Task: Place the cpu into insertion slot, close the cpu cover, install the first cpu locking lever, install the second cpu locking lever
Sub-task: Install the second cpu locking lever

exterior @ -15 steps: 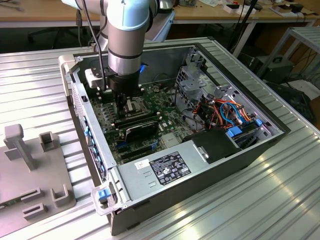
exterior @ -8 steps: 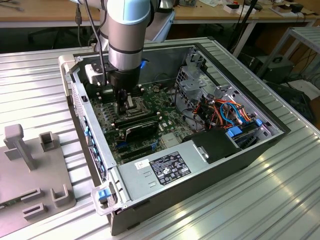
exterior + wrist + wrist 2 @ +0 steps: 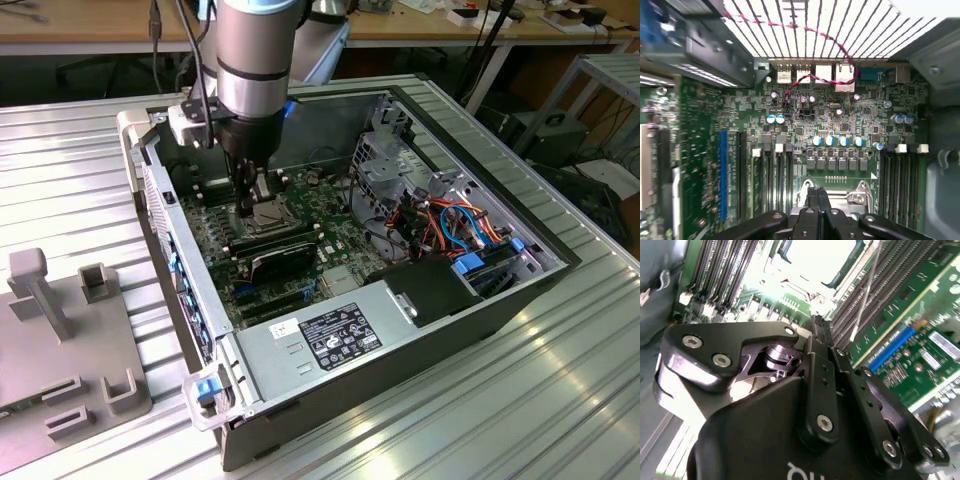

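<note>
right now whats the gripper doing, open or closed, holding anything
Gripper: fingers pressed together, shut, nothing visibly held, tips down at the CPU socket on the green motherboard.

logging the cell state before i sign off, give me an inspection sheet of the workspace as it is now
surface: ribbed metal table carrying an open computer case.
job's things: bright square cpu lies at the socket between the memory slots in the second wrist view; whether the cover and levers are set, cannot tell.
clutter: grey fixture tray with upright pegs at the exterior view's left.
gripper: gripper is down at the socket on the green board; its fingers sit together.
cables: twisted red wire over the board; orange and blue cables in the case.
surroundings: wooden benches behind.
</note>
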